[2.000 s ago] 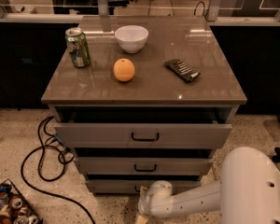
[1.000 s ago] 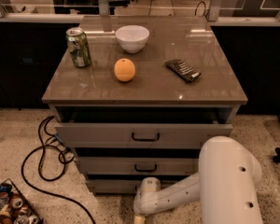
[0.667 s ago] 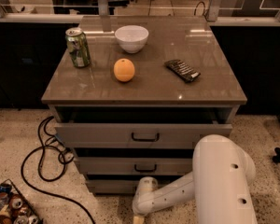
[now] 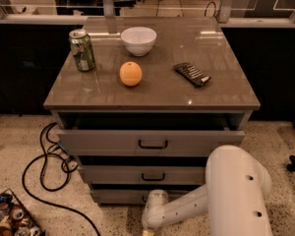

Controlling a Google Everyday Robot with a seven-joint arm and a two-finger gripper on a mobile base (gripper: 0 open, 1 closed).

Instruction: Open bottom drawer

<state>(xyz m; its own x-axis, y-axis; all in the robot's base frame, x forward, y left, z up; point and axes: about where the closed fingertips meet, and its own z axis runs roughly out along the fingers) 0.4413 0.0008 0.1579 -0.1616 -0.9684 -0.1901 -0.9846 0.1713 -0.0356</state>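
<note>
A grey three-drawer cabinet has a white robot arm bent low across its front, the bottom drawer lowest near the floor, and the gripper just before it at the view's lower edge, grip impossible to tell.

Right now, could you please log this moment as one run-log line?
gripper: low, before bottom drawer | arm: hides part of its front
</note>
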